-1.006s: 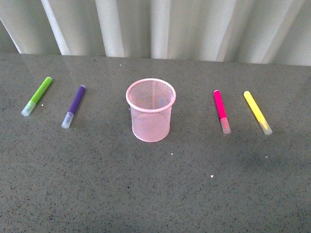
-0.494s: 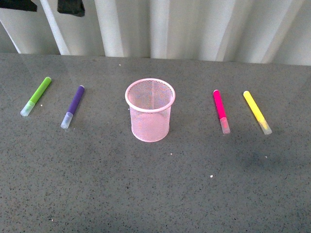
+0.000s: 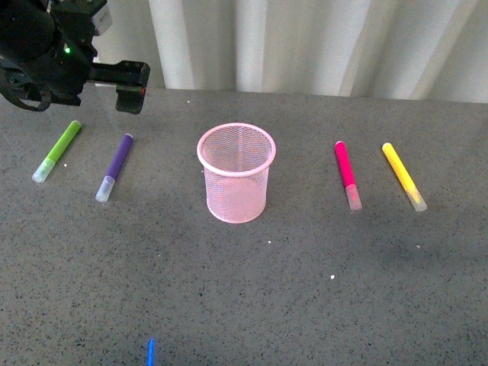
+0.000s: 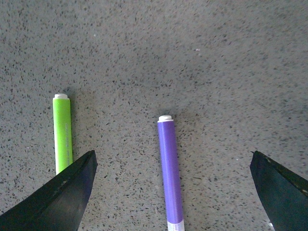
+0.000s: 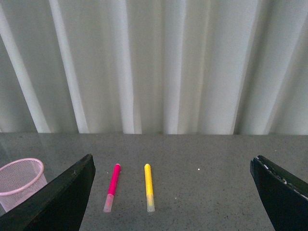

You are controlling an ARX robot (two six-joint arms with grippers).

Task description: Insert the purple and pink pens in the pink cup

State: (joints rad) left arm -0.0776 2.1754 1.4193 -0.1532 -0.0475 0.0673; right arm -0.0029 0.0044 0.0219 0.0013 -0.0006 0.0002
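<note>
The pink cup (image 3: 236, 149) stands upright mid-table with nothing in it. To its left lies the purple pen (image 3: 116, 166), clear cap toward me; to its right lies the pink pen (image 3: 347, 174). My left gripper (image 3: 130, 90) hangs open above the table just behind the purple pen's far end. In the left wrist view the purple pen (image 4: 170, 173) lies between the spread fingers of the left gripper (image 4: 172, 159), untouched. My right gripper (image 5: 172, 159) is open and holds nothing; its view takes in the pink pen (image 5: 112, 186) and the pink cup (image 5: 19, 180).
A lime-green marker (image 3: 57, 150) lies left of the purple pen, close to it. A yellow marker (image 3: 404, 177) lies right of the pink pen. White curtain folds close off the table's far edge. A small blue object (image 3: 151, 352) shows at the near edge.
My left arm has come into the front view from the top left and dropped toward the purple pen's far end. The pens and cup have not moved.
</note>
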